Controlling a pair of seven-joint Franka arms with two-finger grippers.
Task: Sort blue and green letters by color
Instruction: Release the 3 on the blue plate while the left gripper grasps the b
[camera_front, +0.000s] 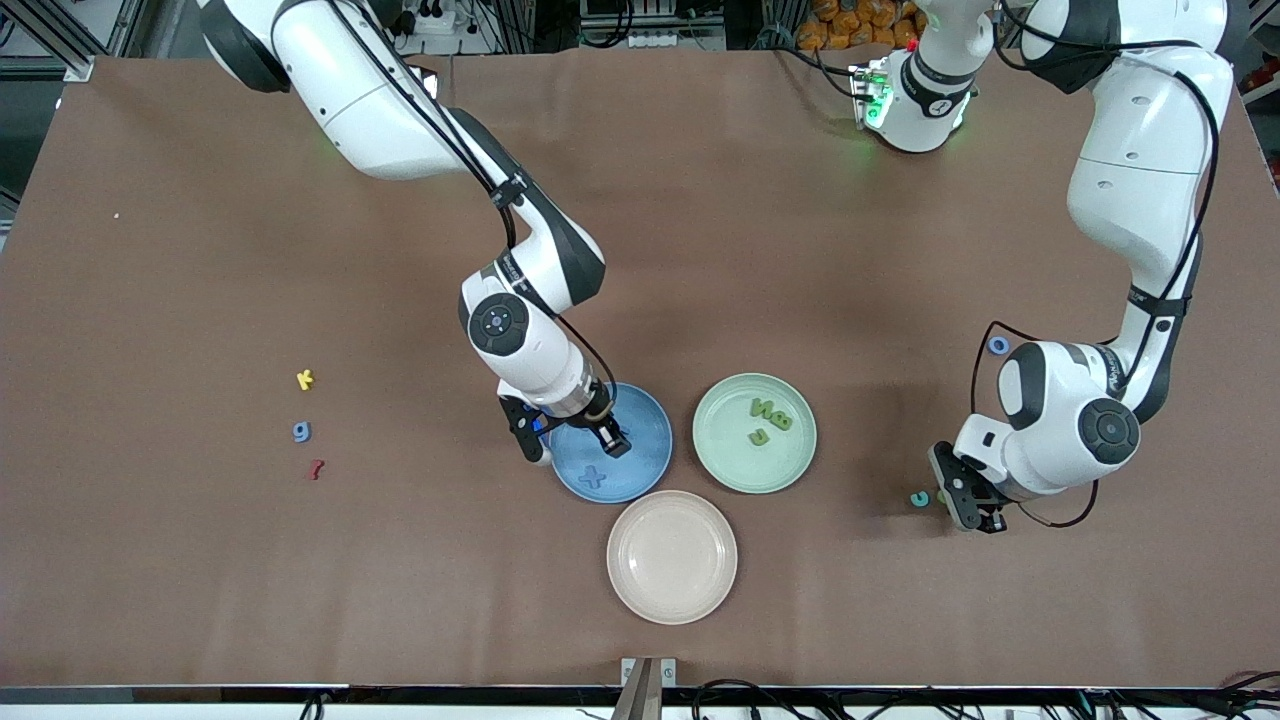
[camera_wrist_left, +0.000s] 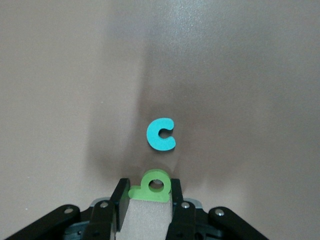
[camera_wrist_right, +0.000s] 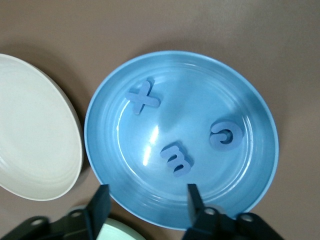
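- The blue and green letters are tiny flat foam-looking pieces, probably very light and a little springy, so a gentle pinch across the thin edges of a stroke should hold them; a hard squeeze could make one pop out or tilt.
- Three blue ones, the x (camera_wrist_right: 142, 98), the m (camera_wrist_right: 176, 157) and one curled letter (camera_wrist_right: 226, 135), lie in the blue plate (camera_front: 650, 420); three green ones (camera_front: 770, 417) lie in the green plate (camera_front: 715, 440).
- The right claw (camera_wrist_right: 146, 197) hangs over the blue plate with its fingers apart and nothing between them.
- The left claw (camera_wrist_left: 147, 200) is low at the surface (camera_front: 200, 560) toward the left arm's end, its fingers closed in on the stem end of a green p (camera_wrist_left: 152, 187); whether it is firmly gripped I cannot tell.
- A blue c (camera_wrist_left: 161, 134) lies just beside that p on the surface; being so light, it may skid if brushed.
- A blue g (camera_front: 301, 431) sits toward the right arm's end, between a yellow k (camera_front: 305, 379) and a dark red letter (camera_front: 316, 469).
- A beige plate (camera_front: 640, 580) holds nothing.
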